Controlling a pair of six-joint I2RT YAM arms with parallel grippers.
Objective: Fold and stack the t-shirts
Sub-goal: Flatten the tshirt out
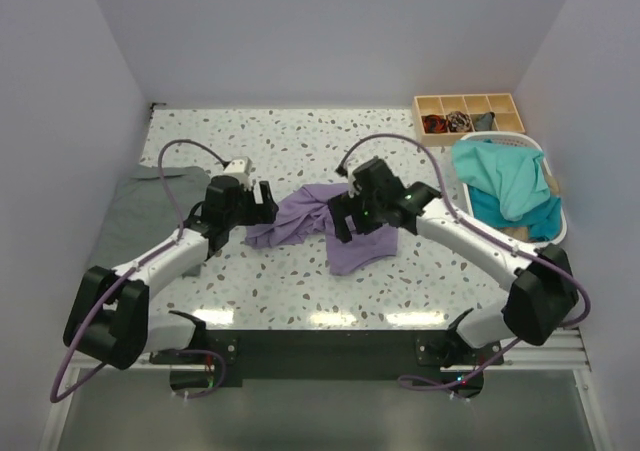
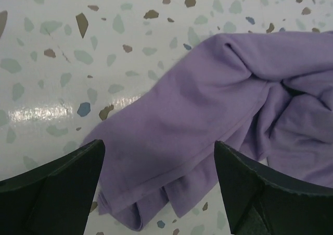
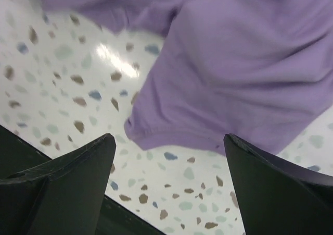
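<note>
Speckled desk (image 1: 300, 286) holds a grey shirt (image 1: 140, 211) flat at nine o'clock; teal shirts (image 1: 505, 176) wait in the basket (image 1: 562, 221) at two o'clock. The lavender shirt (image 1: 330, 229) lies bunched at centre, left jaws and right jaws wide over its ends, likely to spread it.

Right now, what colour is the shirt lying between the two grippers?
The shirt is plain lavender purple, with no print. The left wrist view shows it best.

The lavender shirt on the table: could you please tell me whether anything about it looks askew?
Yes: the lavender shirt lies crumpled and twisted, not spread flat. The left gripper and right gripper are both open, holding none of it. No tear shows.
</note>
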